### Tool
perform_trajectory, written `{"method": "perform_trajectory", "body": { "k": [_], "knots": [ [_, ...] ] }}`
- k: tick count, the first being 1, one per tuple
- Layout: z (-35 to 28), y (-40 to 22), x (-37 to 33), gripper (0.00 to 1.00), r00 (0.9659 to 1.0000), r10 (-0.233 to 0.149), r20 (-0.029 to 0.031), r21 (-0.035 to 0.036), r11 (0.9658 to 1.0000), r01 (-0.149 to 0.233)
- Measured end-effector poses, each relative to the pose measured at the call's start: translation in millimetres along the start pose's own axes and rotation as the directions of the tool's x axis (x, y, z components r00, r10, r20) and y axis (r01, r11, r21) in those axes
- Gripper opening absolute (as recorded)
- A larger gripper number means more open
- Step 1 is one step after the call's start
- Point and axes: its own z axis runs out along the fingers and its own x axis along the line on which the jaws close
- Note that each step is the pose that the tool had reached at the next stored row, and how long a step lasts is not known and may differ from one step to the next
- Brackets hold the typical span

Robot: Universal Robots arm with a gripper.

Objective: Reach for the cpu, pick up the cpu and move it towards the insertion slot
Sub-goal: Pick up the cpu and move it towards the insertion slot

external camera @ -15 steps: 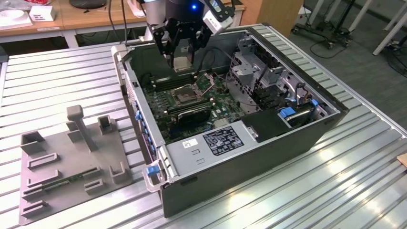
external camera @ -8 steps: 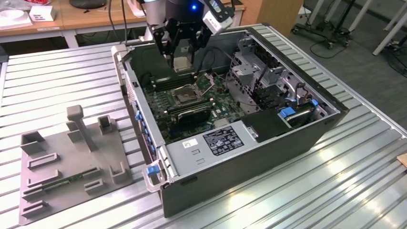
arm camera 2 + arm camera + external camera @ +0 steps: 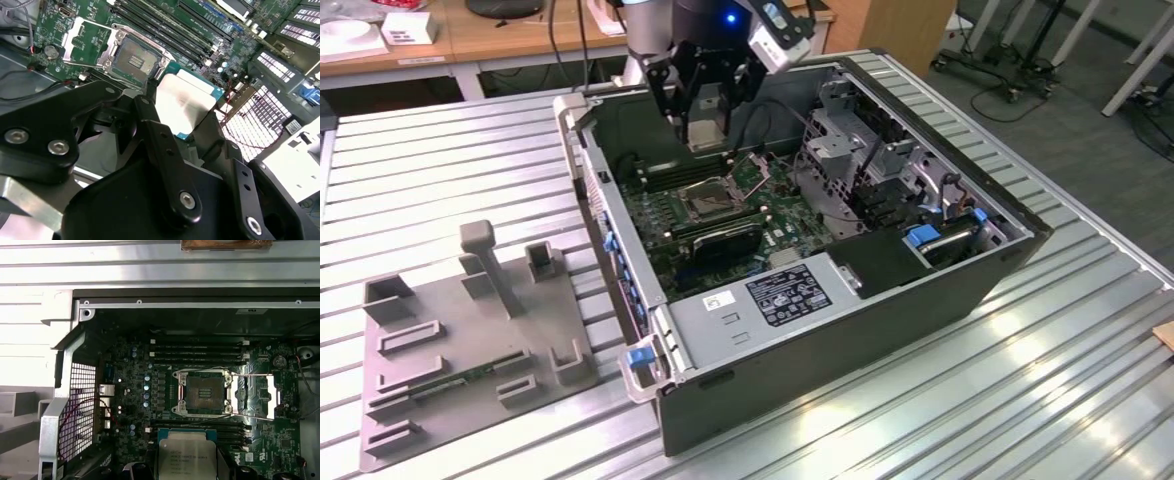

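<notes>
My claw (image 3: 182, 125) is clamped on the cpu (image 3: 182, 102), hanging it over the open case, with the insertion slot (image 3: 132, 62) just ahead and lower on the board.

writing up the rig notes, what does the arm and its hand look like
In the exterior view the arm is a pale grey tube ending in a black wrist block with a small blue light. A white and black box is mounted beside the wrist. The hand is black. In the second wrist view it shows matte black linkage bars joined by round silver screws.
</notes>
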Motion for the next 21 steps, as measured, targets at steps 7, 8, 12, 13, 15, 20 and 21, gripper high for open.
{"method": "perform_trajectory", "body": {
  "k": [7,8,12,13,15,20,21],
  "knots": [
    [4.4,1.0,-4.9,0.54,1.0000,0.000,0.0001,-0.0001,1.0000,0.000],
    [5.0,1.1,-5.3,0.54,1.0000,0.000,0.0001,-0.0001,1.0000,0.000],
    [5.4,1.2,-5.6,0.54,1.0000,0.000,0.0000,0.0001,1.0000,0.000],
    [5.5,1.2,-5.6,0.54,1.0000,0.000,0.0001,0.0000,1.0000,0.000],
    [5.5,1.3,-5.6,0.54,1.0000,0.000,0.0000,0.0000,1.0000,0.000],
    [6.3,2.2,-5.7,0.54,1.0000,0.000,0.0001,0.0000,1.0000,0.000],
    [6.7,2.3,-5.8,0.54,1.0000,0.000,0.0002,-0.0003,1.0000,0.000]
  ]
}}
